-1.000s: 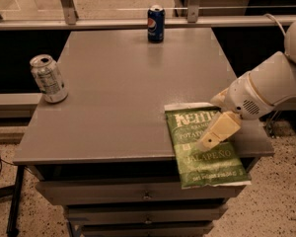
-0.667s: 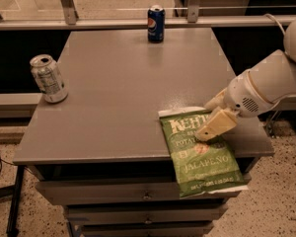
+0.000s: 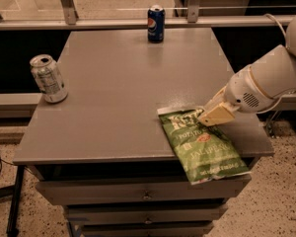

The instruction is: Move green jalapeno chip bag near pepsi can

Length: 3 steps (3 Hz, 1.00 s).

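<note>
Just under the claw (image 3: 213, 115), clenched on its top edge, the bag (image 3: 202, 147) overhangs the counter (image 3: 113, 107) front, with the pepsi can (image 3: 156, 23) well apart beyond and left, so the carry remains.

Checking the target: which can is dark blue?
The pepsi can at the far edge; the left can is silver-white. The hand grips the chip bag.

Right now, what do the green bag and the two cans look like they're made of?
Green bag: thin plastic film, probably; it is crinkled and glossy. Blue can: painted metal, likely aluminium, with a silvery top. Silver can: bare-looking thin metal, dented. The hand sits at the bag's top edge.
</note>
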Each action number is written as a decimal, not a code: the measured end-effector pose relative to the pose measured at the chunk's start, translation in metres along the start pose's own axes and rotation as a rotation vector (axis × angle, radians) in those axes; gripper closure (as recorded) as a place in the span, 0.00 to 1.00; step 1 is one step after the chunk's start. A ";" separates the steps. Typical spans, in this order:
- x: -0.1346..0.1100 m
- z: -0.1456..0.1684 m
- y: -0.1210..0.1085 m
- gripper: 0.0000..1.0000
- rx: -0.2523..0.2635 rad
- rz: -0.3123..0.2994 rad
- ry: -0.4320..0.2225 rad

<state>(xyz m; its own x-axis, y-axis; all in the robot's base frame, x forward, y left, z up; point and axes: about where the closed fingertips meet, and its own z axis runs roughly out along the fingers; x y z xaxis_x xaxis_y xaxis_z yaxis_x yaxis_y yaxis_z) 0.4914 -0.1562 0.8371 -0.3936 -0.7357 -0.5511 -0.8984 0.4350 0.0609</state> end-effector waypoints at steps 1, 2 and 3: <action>-0.007 -0.008 -0.013 1.00 0.022 0.003 -0.004; -0.026 -0.030 -0.050 1.00 0.086 0.018 -0.007; -0.053 -0.078 -0.102 1.00 0.225 0.040 0.003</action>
<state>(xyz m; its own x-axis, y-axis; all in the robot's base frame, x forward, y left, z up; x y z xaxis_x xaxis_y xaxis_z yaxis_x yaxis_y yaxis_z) 0.5883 -0.2021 0.9246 -0.4288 -0.7168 -0.5498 -0.8159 0.5686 -0.1050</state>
